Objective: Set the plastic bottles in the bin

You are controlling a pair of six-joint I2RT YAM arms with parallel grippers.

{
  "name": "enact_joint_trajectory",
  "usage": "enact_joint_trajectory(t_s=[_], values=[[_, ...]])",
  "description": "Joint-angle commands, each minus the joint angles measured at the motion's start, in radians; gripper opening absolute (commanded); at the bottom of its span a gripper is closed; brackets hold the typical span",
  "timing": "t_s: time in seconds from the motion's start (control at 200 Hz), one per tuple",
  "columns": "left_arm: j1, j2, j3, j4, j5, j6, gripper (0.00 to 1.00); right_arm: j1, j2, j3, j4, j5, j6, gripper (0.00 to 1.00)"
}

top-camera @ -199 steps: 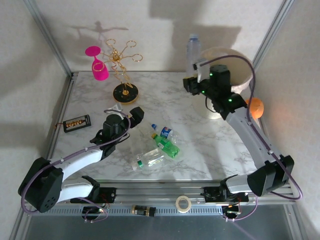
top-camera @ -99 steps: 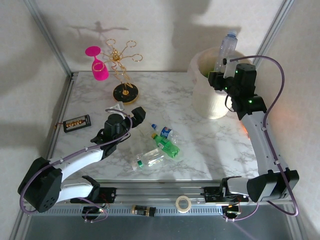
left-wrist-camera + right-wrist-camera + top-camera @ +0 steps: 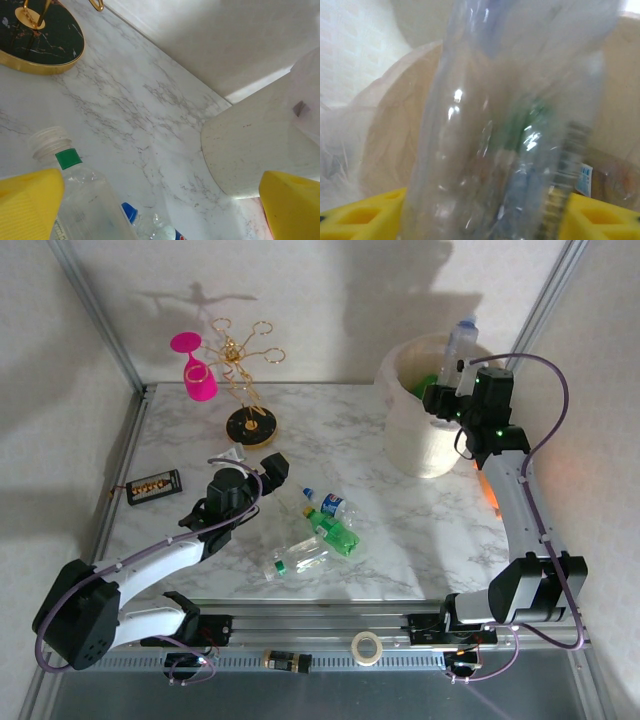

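Plastic bottle (image 3: 461, 341) being released by right end effector (image 3: 480, 220) over bin (image 3: 415, 445), left end effector (image 3: 159, 205) spread, empty

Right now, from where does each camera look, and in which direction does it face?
Top external: above and behind the arm bases, looking down at the table; both arms show, left gripper open, right gripper opening to release a clear bottle above the bin.
Left wrist: on the left arm, looking low across the table toward the bin; yellow fingers at the bottom corners, a white-capped bottle near.
Right wrist: on the right arm, looking closely at the clear bottle; yellow fingers below.
Shared: top and left wrist both show the bin.
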Motion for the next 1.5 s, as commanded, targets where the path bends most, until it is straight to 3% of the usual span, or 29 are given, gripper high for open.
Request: enact_joint_trajectory(t_s=[0.0, 0.08, 0.426, 0.736, 1.107, 1.252, 1.497], values=[[-0.006, -0.029, -0.011, -0.014, -0.027, 0.02, 1.0, -0.002, -0.002, -0.017, 0.036, 0.021, 0.023, 0.86], [-0.006, -0.03, -0.014, -0.012, -0.028, 0.017, 1.0, -0.002, -0.004, -0.018, 0.041, 0.036, 0.023, 0.99], [-0.006, -0.042, -0.018, -0.023, -0.027, 0.013, 1.0, -0.001, -0.049, -0.023, 0.098, 0.053, 0.069, 0.99], [-0.01, -0.101, -0.052, -0.089, -0.026, 0.006, 1.0, 0.02, -0.104, 0.0, 0.155, -0.099, 0.18, 0.99], [-0.045, -0.104, -0.094, -0.271, 0.011, -0.008, 1.0, 0.335, -0.162, -0.14, 0.263, -0.078, 0.13, 0.99], [-0.065, -0.075, -0.124, -0.299, 0.017, -0.046, 1.0, 0.429, -0.146, -0.208, 0.307, -0.078, 0.152, 0.99], [-0.123, -0.037, -0.14, -0.392, 0.02, -0.066, 0.99, 0.542, -0.112, -0.366, 0.4, 0.033, 0.169, 0.99]])
